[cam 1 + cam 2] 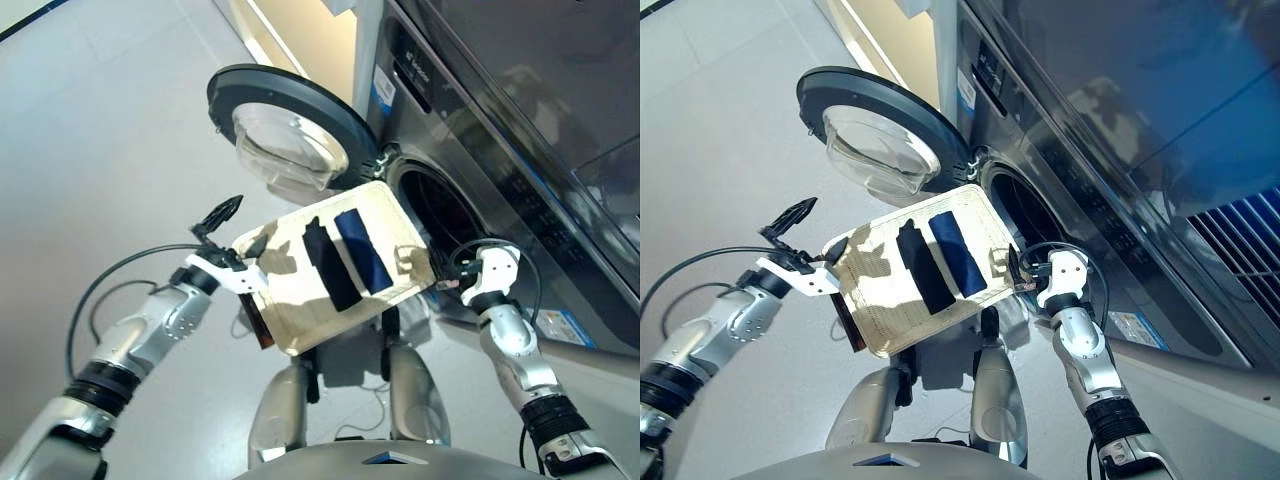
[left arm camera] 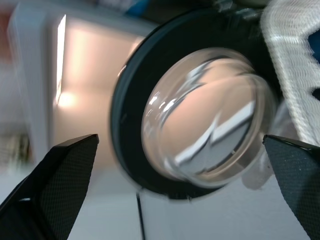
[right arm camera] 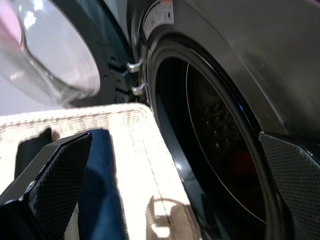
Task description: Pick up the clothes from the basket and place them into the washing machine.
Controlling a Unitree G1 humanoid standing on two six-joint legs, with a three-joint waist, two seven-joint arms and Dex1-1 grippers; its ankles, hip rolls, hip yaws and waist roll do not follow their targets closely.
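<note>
No text is legible. The washing machine carries a blue sticker at 12 o'clock and another at 4 o'clock, both unreadable.

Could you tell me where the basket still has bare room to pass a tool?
The basket is bare along its left part, by the left tool. Its middle is crowded: black cloth and navy cloth lie side by side.

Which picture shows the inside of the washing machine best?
The right wrist view: it looks straight into the drum, dark, with a faint reddish patch I can't identify. Both eye views show the porthole only as a dark gap beyond the basket. The left wrist view shows only the open door, not the drum.
</note>
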